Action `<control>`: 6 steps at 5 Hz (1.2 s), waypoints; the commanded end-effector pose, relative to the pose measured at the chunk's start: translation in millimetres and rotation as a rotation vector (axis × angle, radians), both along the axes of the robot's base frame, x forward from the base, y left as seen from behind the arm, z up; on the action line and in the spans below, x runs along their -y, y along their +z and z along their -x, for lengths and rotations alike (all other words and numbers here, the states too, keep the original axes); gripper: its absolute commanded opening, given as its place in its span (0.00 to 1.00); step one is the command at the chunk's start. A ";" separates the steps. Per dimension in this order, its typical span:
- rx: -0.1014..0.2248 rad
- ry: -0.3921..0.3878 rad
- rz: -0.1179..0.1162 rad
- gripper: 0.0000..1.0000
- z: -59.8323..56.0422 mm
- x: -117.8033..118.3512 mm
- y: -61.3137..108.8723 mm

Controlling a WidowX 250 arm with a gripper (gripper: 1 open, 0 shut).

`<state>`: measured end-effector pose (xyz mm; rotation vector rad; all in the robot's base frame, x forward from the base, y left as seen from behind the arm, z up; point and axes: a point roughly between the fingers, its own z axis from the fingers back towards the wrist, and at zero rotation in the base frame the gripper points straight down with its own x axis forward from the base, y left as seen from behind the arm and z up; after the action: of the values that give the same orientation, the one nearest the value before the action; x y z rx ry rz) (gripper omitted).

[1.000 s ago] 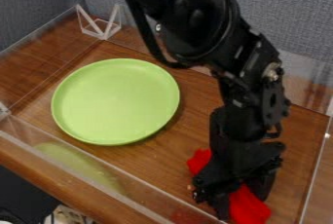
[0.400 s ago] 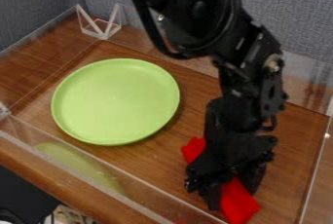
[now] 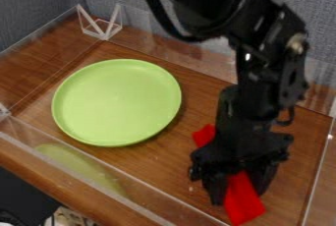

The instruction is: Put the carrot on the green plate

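**Red carrot held near the front right corner, green plate free on the left**

The wooden surface [image 3: 197,78] is closed in by clear walls [image 3: 79,186] on the front and on both sides, so the room for moving is a shallow box. The front wall runs just beside the hand [image 3: 237,179], and the right wall is also near to it. To the left there is open wood between the hand and the green plate [image 3: 116,100]. The plate lies flat in the left half of the surface, and its rim comes close to the front wall and the left wall. Behind the plate, a small clear wire-like stand [image 3: 100,21] is in the far left corner, well apart from everything else.

The black hand points down and is closed on the carrot [image 3: 241,202], a red flat block. One red end shows below the fingers and another red part shows at the left side of the hand [image 3: 205,137]. The carrot is well apart from the plate, to the right of it.

Compared with one second ago, the hand sits higher in the picture and the arm above it has shifted toward the right. The red end under the fingers now hangs more clearly out. The plate and the stand are where they were.
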<state>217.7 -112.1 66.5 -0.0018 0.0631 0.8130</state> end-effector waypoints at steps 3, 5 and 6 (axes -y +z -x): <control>0.075 -0.403 0.032 0.00 -30.2 -11.2 68.9; 0.044 -0.649 0.037 0.00 -20.8 -24.0 50.3; 0.030 -0.731 0.038 0.00 -12.3 -38.1 33.6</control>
<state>225.7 -74.9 86.1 -0.0076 0.1029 0.0838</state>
